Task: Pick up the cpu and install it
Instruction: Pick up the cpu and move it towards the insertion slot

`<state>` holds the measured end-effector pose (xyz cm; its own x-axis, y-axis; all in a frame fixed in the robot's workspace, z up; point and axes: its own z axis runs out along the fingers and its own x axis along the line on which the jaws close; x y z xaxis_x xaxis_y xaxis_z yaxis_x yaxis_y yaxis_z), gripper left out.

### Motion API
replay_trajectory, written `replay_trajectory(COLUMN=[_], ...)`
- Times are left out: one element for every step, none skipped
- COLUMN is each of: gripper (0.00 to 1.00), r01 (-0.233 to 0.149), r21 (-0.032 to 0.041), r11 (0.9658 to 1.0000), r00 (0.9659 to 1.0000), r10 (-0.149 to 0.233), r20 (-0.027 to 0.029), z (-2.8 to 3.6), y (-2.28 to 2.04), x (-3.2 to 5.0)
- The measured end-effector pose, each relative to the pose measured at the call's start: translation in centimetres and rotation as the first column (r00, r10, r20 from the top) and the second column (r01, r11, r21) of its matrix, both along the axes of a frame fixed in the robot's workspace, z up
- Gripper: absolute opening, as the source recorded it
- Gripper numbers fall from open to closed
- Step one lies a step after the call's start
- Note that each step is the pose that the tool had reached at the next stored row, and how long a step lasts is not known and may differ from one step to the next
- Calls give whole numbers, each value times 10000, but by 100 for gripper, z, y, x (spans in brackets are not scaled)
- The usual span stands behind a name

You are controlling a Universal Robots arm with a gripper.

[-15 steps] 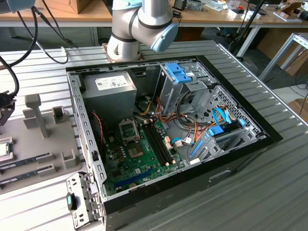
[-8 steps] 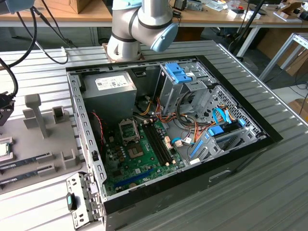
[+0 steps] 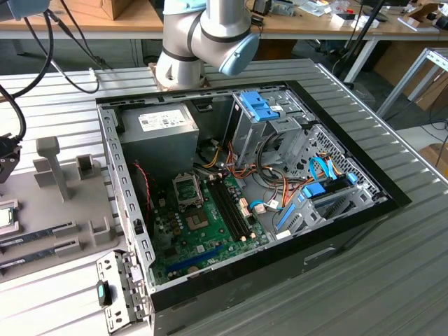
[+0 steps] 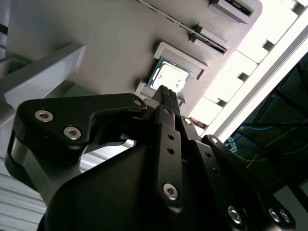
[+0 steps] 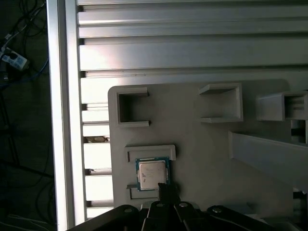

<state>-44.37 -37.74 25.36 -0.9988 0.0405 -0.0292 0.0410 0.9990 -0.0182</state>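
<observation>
**A:** Where's the cpu (image 5: 152, 174)?
**B:** In the first wrist view it lies flat in its holder on the grey tray (image 5: 202, 144). The end effector (image 5: 163, 189) hangs close by.
**A:** Open or closed?
**B:** Can't tell.
**A:** How to hold it?
**B:** It looks light, stiff, slippery and easy to hurt. Pinch its edges.

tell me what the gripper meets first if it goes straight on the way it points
Most likely the small square cpu with a silver-grey metal top, seated in the flat grey plastic tray. The gripper points at its edge, though depth is unclear.
</observation>
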Motion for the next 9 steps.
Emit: replay_trajectory(gripper=[17,24,29,36,36,42,42,47,54], r01=[0,0,0,0,0,0,0,0,0], r21=[0,0,0,0,0,0,0,-1,0], r11=[10000,10000,10000,10000,10000,10000,10000,10000,10000], r00=[10000,10000,10000,10000,10000,10000,10000,10000,10000], r10=[0,0,0,0,0,0,0,0,0], r20=[0,0,0,0,0,0,0,0,0], z=[0,0,0,0,-1,-1,-1,-1,-1], y=[0,0,0,0,0,0,0,0,0], x=[-1,-1,-1,-2,-2,-2,-3,-3,-3])
